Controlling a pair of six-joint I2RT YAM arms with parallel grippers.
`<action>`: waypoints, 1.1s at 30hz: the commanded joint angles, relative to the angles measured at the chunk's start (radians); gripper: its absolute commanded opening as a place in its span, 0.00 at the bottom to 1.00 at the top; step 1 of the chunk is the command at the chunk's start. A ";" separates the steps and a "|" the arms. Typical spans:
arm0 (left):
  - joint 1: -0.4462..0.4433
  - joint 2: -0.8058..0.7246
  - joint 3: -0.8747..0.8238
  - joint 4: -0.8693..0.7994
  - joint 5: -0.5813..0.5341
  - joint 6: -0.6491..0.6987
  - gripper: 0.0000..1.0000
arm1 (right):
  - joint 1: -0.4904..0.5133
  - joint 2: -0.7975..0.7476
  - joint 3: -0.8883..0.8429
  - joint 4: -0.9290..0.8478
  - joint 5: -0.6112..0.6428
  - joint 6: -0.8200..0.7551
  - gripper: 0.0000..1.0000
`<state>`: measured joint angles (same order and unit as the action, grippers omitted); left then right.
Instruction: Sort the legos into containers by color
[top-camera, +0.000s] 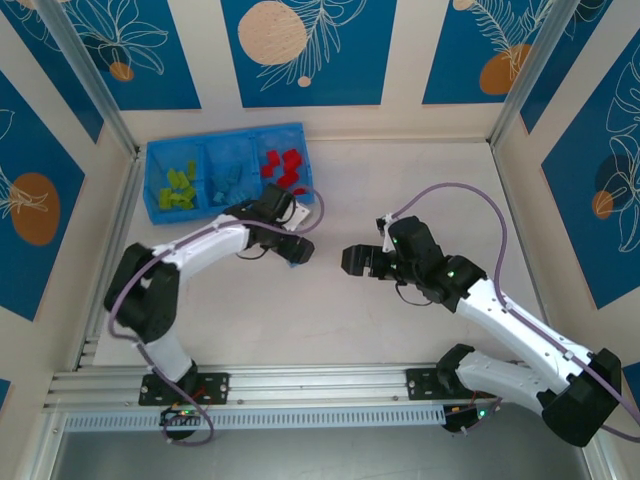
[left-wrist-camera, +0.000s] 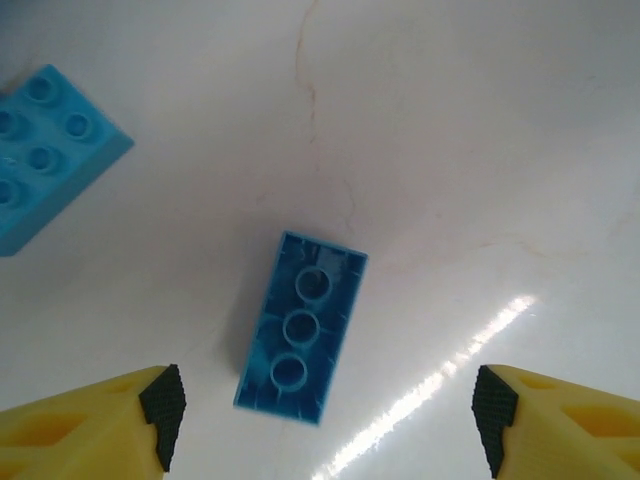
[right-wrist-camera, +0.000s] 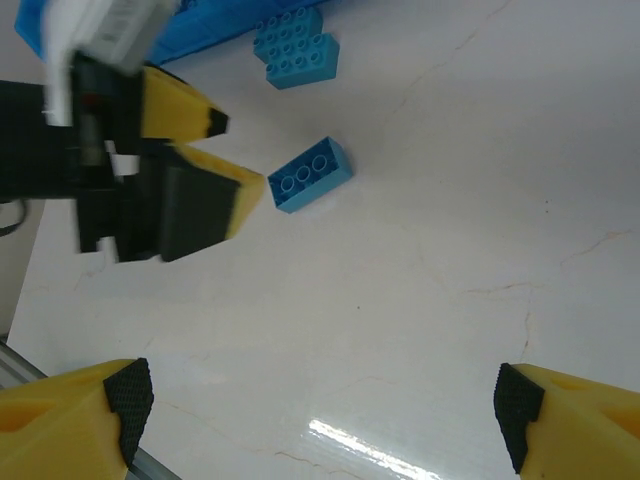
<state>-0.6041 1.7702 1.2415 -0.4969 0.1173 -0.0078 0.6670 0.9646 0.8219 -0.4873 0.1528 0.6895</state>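
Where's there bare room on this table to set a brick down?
Free: tabletop right of the blue tray to the back wall, and the near middle by the rail. Crowded: the tray's near right corner, with the left gripper and two blue bricks.

Bright blue all over the shallow plastic tray (top-camera: 150, 185). Holds small plastic bricks in lime green (top-camera: 180, 187), light blue (top-camera: 230, 180) and red (top-camera: 285, 165). On the white table (left-wrist-camera: 480, 130), faintly veined in brown, lies a deeper blue rectangular brick (left-wrist-camera: 300, 325) near a paler sky-blue studded brick (left-wrist-camera: 45, 150). Yellow with black pads on the left gripper (left-wrist-camera: 325, 430) and the right gripper (right-wrist-camera: 320, 420). Cream walls (top-camera: 210, 60) with blue panels (top-camera: 330, 60), patterned in white leaf outlines and orange discs.
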 joint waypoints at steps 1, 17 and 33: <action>-0.019 0.067 0.056 -0.026 -0.030 0.024 0.73 | -0.004 -0.032 -0.016 -0.018 0.010 0.025 0.91; -0.030 0.161 0.029 -0.041 -0.124 0.023 0.28 | -0.003 -0.033 -0.035 0.001 -0.008 0.045 0.91; 0.344 -0.192 0.111 0.029 -0.079 -0.169 0.30 | 0.038 -0.033 -0.042 0.133 -0.139 0.063 0.91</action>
<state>-0.3588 1.5440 1.2896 -0.4656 0.0425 -0.1223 0.7002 0.9455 0.7902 -0.3775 0.0250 0.7330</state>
